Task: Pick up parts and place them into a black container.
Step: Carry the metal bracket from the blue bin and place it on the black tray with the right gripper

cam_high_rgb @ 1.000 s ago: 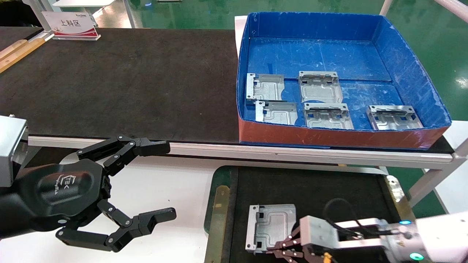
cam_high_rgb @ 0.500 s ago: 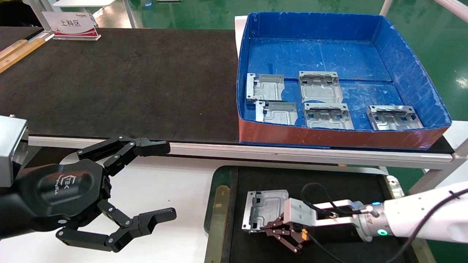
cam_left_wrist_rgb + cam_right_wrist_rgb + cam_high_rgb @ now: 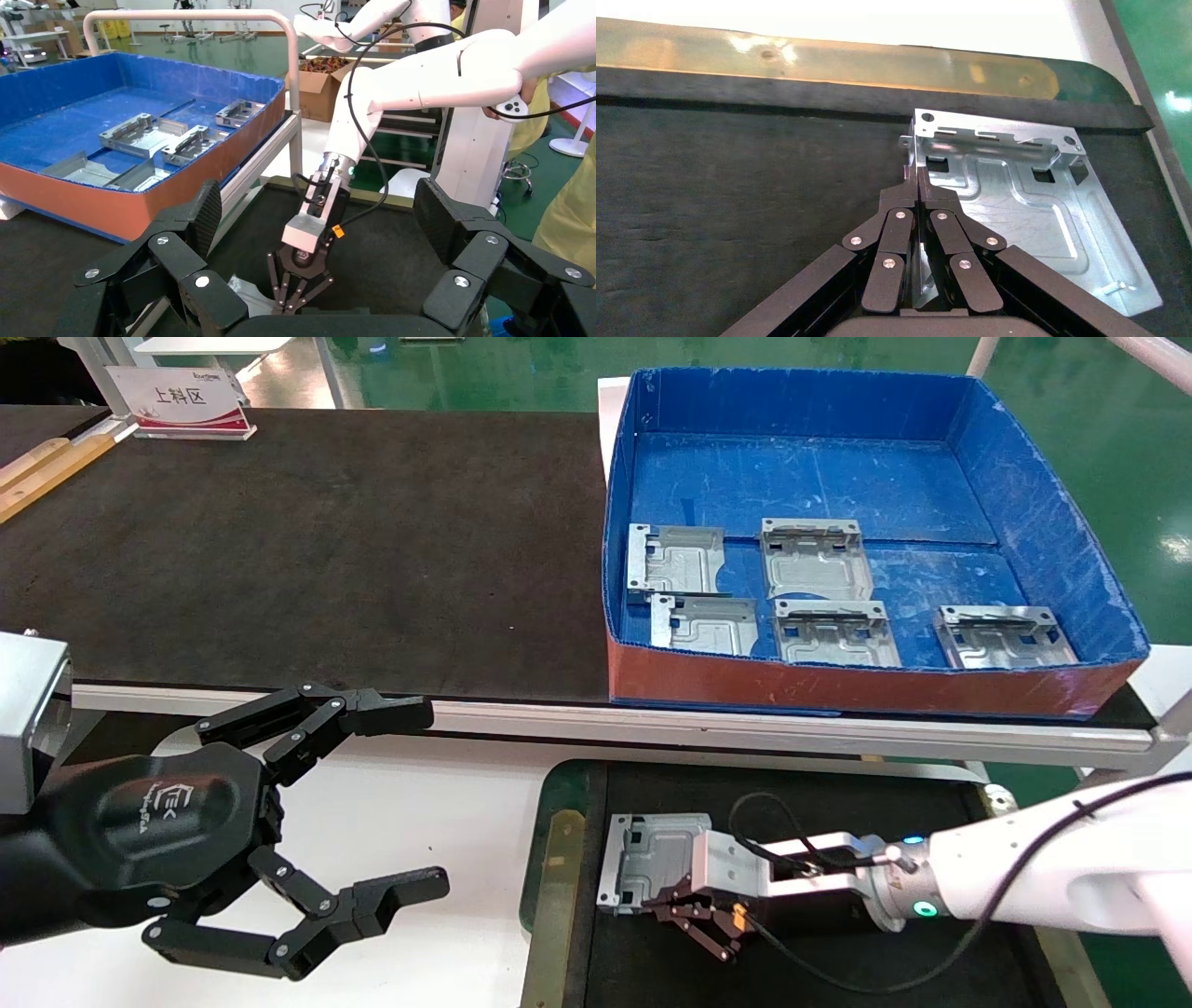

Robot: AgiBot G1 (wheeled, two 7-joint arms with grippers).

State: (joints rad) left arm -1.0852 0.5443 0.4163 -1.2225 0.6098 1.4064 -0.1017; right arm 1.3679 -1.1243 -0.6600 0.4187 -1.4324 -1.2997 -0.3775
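- The held part [image 3: 652,859] sits low over the black felt floor of the black container [image 3: 563,859], near its left rim; whether it touches the felt cannot be told.
- Change: over the last second the part has travelled mostly toward the raised table and only slightly leftward, staying near the left rim, with the right arm stretching out after it.
- Judgement: transfer is essentially complete; release onto the felt appears to be the remaining step for this piece.
- The right gripper [image 3: 919,203] is closed tight, fingers pinching one side edge of the part; the plate extends beyond and to one side of the fingertips.
- Orientation: the part lies flat, embossed face up. Its folded, slotted rim [image 3: 989,133] faces away from the gripper, toward the container's left rim. The plate is close to square, so no clear long axis; the folded rim runs parallel to the container's left rim.
- Five more parts [image 3: 824,561] lie in the blue box [image 3: 1052,523], well beyond the gripper on the raised table [image 3: 279,551].
- The left gripper [image 3: 363,803] is parked wide apart, holding nothing, well to the left of the container.
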